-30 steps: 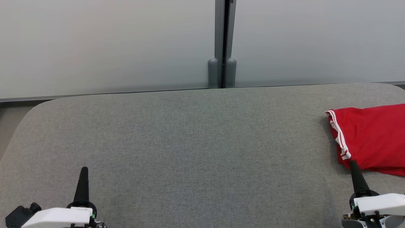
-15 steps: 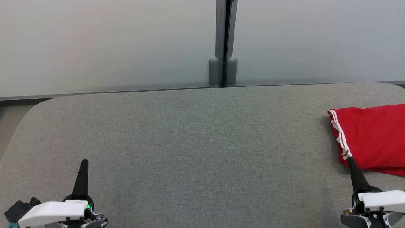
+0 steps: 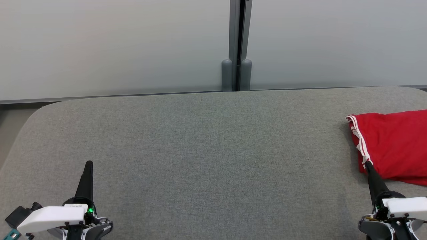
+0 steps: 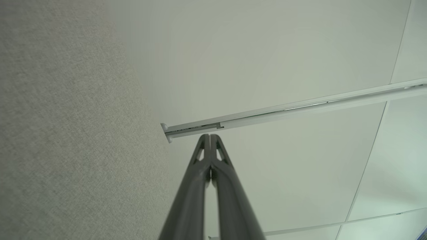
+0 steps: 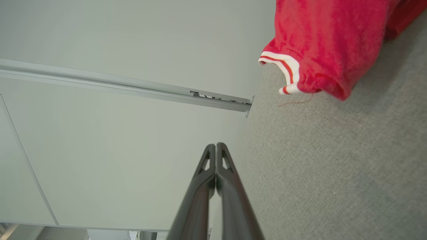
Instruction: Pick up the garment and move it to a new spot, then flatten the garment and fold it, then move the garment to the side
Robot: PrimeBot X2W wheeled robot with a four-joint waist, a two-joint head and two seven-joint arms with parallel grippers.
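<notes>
Since the folded red garment (image 3: pixel 393 143) with white-striped trim lies at the right end of the grey fabric-covered table (image 3: pixel 200 150), just beyond the clenched, empty right gripper (image 3: pixel 367 164), with the left gripper (image 3: pixel 88 164) likewise clenched on nothing, the move aside looks done, leaving only withdrawal.

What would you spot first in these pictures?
The bright red garment with white stripes, lying at the right edge of the grey table. Next, the two dark pointy hands near the bottom corners: the left hand and right hand, both shut and holding nothing.
</notes>
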